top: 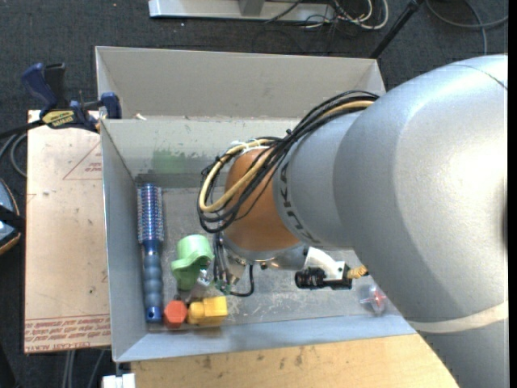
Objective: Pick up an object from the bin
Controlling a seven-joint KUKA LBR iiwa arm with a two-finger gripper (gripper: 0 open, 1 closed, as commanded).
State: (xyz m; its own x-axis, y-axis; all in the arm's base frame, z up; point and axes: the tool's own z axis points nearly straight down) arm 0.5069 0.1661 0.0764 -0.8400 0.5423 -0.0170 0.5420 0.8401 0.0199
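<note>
The grey metal bin [121, 241] is entered by the arm [420, 208]. Its orange wrist cover [250, 208] and looped black and yellow cables [212, 186] are seen just above and to the right of a pale green plastic piece [192, 255]. That green piece is rounded and lies on the bin floor, and all places here are given from it.

The jaws are brought down from beneath the orange cover to the green piece's right edge, where thin dark parts and wires are seen just beside it. Whether the green piece is touched cannot be told. Whether the jaws are set wide or narrow cannot be told either, as they are largely hidden under the wrist.

Just left of the green piece, a blue hairbrush [150, 249] is laid lengthwise along the bin's wall, with its bristled head above the green piece's level and its handle below.

Just below the green piece, a small orange block [175, 314] and a yellow block [208, 310] are set side by side and close together.

Well to the right of the green piece, a black object with a yellow tip [323, 280] is laid on the floor, with a white piece [319, 259] just above it.

Farther right still, a small clear and red item [373, 300] is seen at the arm's edge.
</note>
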